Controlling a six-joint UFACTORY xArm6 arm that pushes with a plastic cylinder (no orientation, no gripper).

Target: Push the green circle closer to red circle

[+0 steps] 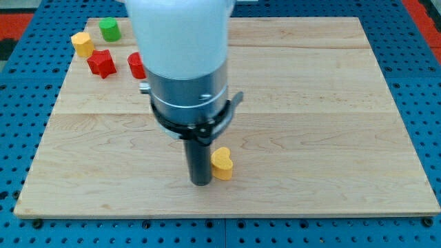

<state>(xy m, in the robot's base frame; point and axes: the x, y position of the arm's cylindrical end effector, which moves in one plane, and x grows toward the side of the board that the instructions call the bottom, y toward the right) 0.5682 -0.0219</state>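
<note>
The arm's white body [180, 34] runs off the view's top and hides part of the red circle [136, 65]. The yellow heart [222, 163] sits partly behind the rod.

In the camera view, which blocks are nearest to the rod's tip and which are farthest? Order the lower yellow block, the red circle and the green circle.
From my tip:
1. Yellow block, touching or nearly touching it on the view's right.
2. Red circle, up toward the view's top left, partly hidden behind the arm.
3. Green circle, farthest, at the view's top left.

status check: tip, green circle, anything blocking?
My tip low on the board, beside a yellow heart block, far from target. Green circle top left, unpushed. Red circle half hidden behind the arm; red star and second yellow block nearby.
</note>
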